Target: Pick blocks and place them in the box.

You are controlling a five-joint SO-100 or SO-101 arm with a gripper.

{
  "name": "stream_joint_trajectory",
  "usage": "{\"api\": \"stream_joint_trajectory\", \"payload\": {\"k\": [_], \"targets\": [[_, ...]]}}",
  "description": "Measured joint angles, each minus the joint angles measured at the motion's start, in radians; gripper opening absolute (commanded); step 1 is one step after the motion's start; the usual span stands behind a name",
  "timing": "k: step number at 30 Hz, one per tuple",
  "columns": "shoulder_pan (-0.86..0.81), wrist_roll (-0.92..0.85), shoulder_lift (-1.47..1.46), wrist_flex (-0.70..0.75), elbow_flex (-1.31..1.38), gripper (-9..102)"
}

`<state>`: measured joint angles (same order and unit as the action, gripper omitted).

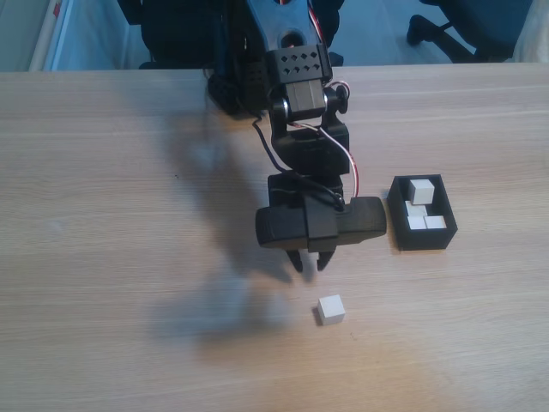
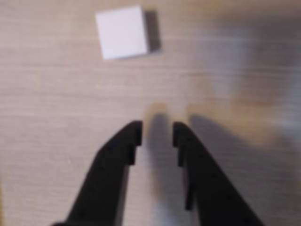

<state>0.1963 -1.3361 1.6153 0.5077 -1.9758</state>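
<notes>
The arm leans forward, its claw (image 1: 310,261) pointing down above the surface (image 1: 129,257), jaws slightly parted and empty, near a loose white block (image 1: 331,309).

In the fixed view, one block (image 1: 330,309) lies on the table (image 1: 103,257), left of the box (image 1: 421,213) holding others

One white block (image 1: 331,309) sat loose and flat on the wooden surface (image 1: 129,257). The black box (image 1: 422,237) lay well to its right, holding four blocks (image 1: 420,190).
</notes>
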Motion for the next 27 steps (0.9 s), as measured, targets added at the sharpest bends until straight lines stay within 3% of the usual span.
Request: {"api": "stream_joint_trajectory", "payload": {"k": [9, 27], "targets": [[-0.006, 0.009, -0.081, -0.017, 0.084, 18], [-0.008, -0.038, -0.213, -0.048, 0.181, 19]]}}
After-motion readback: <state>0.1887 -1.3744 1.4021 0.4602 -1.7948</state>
